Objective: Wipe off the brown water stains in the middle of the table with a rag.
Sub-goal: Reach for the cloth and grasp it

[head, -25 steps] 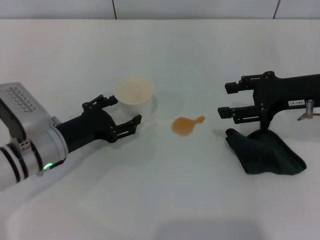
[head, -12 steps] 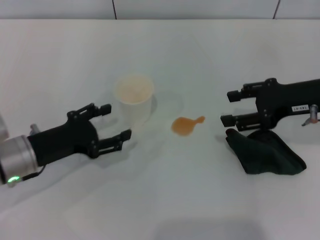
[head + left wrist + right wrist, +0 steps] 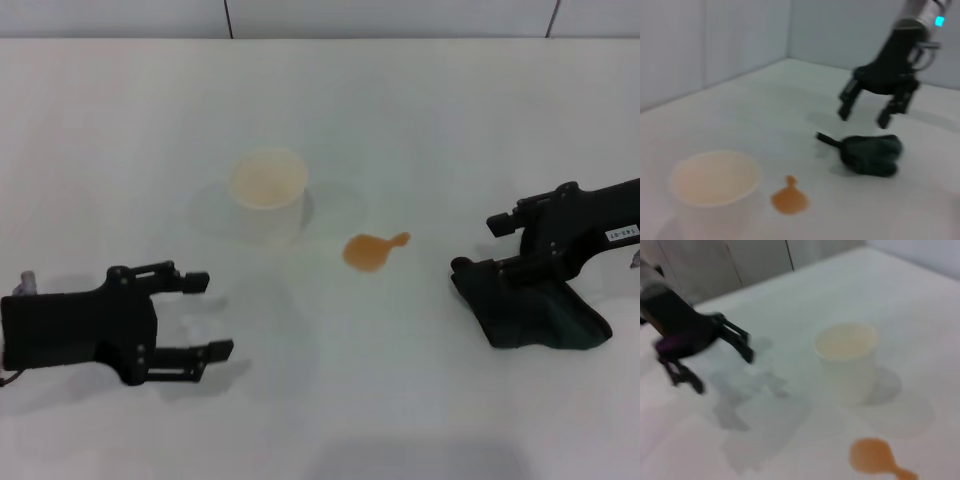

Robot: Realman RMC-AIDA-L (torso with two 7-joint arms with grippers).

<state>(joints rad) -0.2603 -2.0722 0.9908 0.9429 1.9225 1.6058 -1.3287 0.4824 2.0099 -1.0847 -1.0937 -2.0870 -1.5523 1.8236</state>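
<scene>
The brown water stain point(image 3: 370, 249) lies mid-table, a rounded orange-brown blot with a thin tail; it also shows in the left wrist view point(image 3: 789, 198) and the right wrist view point(image 3: 874, 457). The dark rag point(image 3: 535, 313) lies crumpled on the white table point(image 3: 420, 120) at the right, also in the left wrist view point(image 3: 871, 154). My right gripper point(image 3: 480, 244) is open, just above the rag's left end. My left gripper point(image 3: 205, 314) is open and empty at the front left, far from the stain.
A white paper cup point(image 3: 267, 192) with a tan inside stands upright left of the stain, with faint shadows on the table around it. The table's back edge meets a tiled wall.
My left gripper has pulled back from the cup to the front left. My right gripper has moved right and down toward the rag.
</scene>
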